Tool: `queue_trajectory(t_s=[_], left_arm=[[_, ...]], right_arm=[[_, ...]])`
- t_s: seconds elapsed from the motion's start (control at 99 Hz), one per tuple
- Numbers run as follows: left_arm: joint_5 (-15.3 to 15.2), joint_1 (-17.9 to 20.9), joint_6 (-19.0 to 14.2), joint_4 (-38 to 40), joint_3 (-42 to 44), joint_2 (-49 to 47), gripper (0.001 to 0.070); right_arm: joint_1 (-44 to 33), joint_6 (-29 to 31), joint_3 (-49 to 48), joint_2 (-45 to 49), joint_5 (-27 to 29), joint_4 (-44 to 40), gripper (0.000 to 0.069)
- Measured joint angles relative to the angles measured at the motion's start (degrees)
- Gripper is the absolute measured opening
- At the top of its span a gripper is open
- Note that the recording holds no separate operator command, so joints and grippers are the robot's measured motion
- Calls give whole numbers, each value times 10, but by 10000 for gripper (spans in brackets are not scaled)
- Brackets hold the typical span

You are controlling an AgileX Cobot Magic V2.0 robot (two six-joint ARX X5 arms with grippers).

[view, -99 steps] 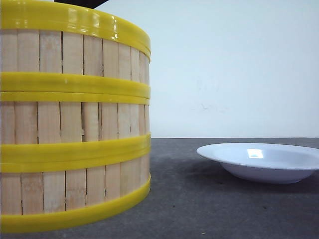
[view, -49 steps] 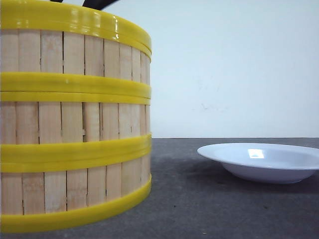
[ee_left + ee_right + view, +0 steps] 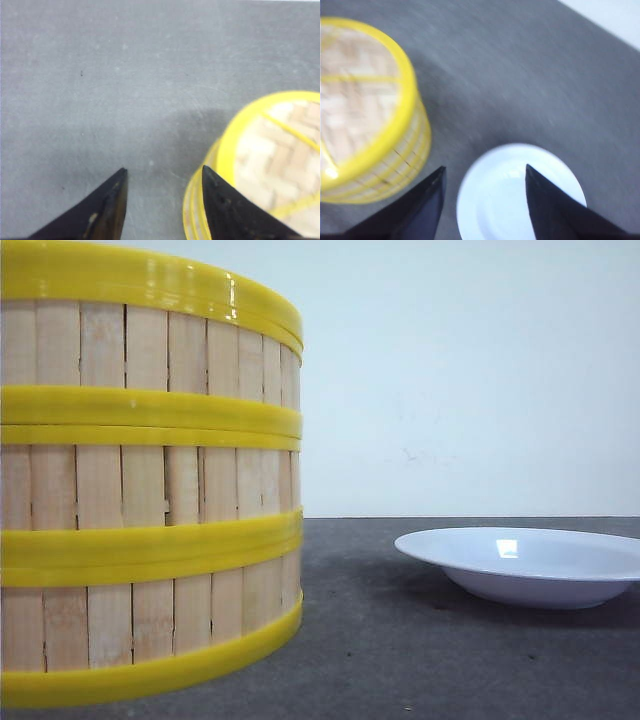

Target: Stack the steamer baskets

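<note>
Front view, three steamer baskets [image 3: 150, 480] stacked on grey counter [image 3: 420, 650] at left, white plate [image 3: 525, 565] to right, well apart, left hand [image 3: 162, 200] spread wide, empty, beside stack, right hand [image 3: 485, 200] spread wide, empty, above plate.

The steamer baskets [image 3: 150, 480] have walls of pale, light-tan bamboo slats running vertically, banded by glossy bright yellow rims. On top of the stack a woven lid shows a herringbone pattern in beige and light brown, crossed by thin yellow strips. The plate [image 3: 525, 565] is plain glossy white. The worktop [image 3: 450, 660] is dark grey with faint speckles. The wall [image 3: 470, 370] behind is pale bluish-white. Both grippers' fingers [image 3: 107, 210] [image 3: 420, 210] are black.
</note>
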Motion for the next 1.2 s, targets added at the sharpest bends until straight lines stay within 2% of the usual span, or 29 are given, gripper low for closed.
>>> queue_trajectory(t_s=[0.222,0.384,0.576,0.657,0.808,0.98,1.031,1.071,1.132,1.202], left_arm=[[35,-6,-8,6,-98,-67,276],[37,-6,-17,2,-151,-101,276],[37,-6,-21,2,-176,-118,276],[37,-6,-22,5,-176,-117,276],[37,-6,-22,6,-176,-117,276],[37,-6,-23,6,-176,-117,275],[37,-6,-23,6,-176,-117,263],[37,-6,-23,6,-176,-117,220],[37,-6,-24,6,-176,-117,107],[37,-6,-24,7,-176,-117,42]], right_arm=[[-105,29,-188,-158,1,32,303],[-157,48,-319,-229,-5,41,303],[-194,74,-445,-302,-50,84,304],[-202,79,-474,-311,-51,89,329],[-206,85,-487,-306,-48,90,453],[-206,87,-487,-308,-48,96,472],[-206,89,-487,-308,-48,96,418],[-206,89,-487,-308,-48,96,309],[-206,89,-487,-308,-48,96,144],[-206,89,-487,-308,-48,96,59]])
